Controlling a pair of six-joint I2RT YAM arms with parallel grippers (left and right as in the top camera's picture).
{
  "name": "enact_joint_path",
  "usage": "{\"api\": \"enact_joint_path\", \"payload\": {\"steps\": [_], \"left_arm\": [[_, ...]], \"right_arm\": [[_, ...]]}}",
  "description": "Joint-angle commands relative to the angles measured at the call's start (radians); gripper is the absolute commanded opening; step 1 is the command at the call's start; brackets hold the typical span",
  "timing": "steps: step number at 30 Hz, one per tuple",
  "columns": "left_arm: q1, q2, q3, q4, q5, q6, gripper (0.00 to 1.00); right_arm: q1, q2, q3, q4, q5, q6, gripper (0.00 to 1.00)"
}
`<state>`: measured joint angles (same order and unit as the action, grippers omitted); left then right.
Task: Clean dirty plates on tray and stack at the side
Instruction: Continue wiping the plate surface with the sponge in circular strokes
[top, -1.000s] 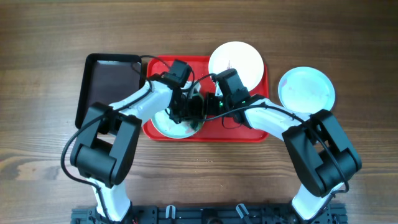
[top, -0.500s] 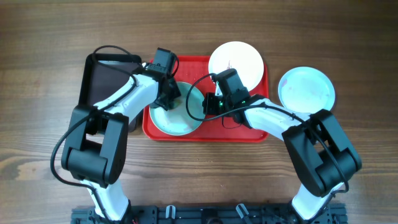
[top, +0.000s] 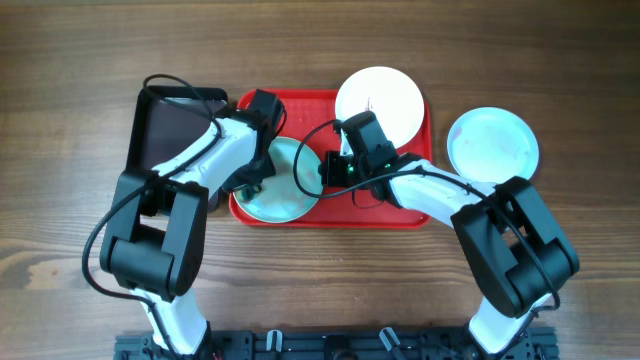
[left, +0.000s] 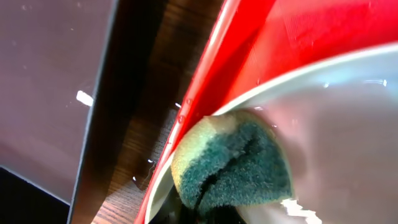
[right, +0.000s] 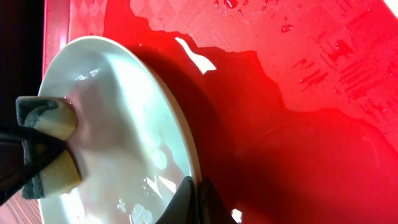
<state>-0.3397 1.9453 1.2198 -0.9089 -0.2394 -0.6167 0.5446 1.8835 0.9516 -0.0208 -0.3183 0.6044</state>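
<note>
Our left hand (top: 252, 178) pinches the sponge (left: 233, 165) against the mint plate (top: 290, 185). Our right hand (top: 322, 172) clamps its opposite rim, inside the red tray (top: 390, 215). We judge scrubbing is in hand; next, carry it onto the pale plate (top: 492, 140) on the desk (top: 560, 60).

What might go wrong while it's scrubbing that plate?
The right gripper pinches the mint plate by its rim only, so scrubbing might knock it loose. The sponge in the left gripper sits at the plate's edge and may slip off. The red tray looks wet, so the plate might skid.
</note>
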Motion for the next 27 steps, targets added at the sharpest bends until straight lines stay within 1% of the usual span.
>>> {"api": "enact_joint_path", "payload": {"steps": [1,6,8,9,14,19,22,24,27], "left_arm": [[0.027,0.095,-0.082,-0.043,0.146,0.147,0.04],[0.027,0.095,-0.082,-0.030,0.409,0.251,0.04],[0.027,0.095,-0.082,-0.017,0.509,0.251,0.04],[0.027,0.095,-0.082,0.003,0.584,0.250,0.04],[0.027,0.095,-0.082,0.091,0.755,0.241,0.04],[0.003,0.095,-0.082,0.176,0.769,0.171,0.04],[-0.018,0.095,-0.082,0.230,0.744,0.109,0.04],[-0.029,0.095,-0.082,0.256,0.683,0.053,0.04],[-0.050,0.095,-0.082,0.288,0.521,-0.056,0.04]], "right_arm": [[-0.013,0.022,0.000,-0.017,0.029,0.005,0.04],[-0.013,0.022,0.000,-0.016,0.029,0.006,0.04],[-0.013,0.022,0.000,-0.016,0.029,0.006,0.04],[-0.013,0.023,0.000,-0.016,0.029,0.006,0.04],[-0.013,0.022,0.000,-0.016,0.029,0.005,0.04],[-0.013,0.022,0.000,-0.016,0.029,0.005,0.04],[-0.013,0.022,0.000,-0.016,0.029,0.005,0.05],[-0.013,0.022,0.000,-0.016,0.029,0.005,0.04],[-0.013,0.022,0.000,-0.016,0.029,0.005,0.04]]}}
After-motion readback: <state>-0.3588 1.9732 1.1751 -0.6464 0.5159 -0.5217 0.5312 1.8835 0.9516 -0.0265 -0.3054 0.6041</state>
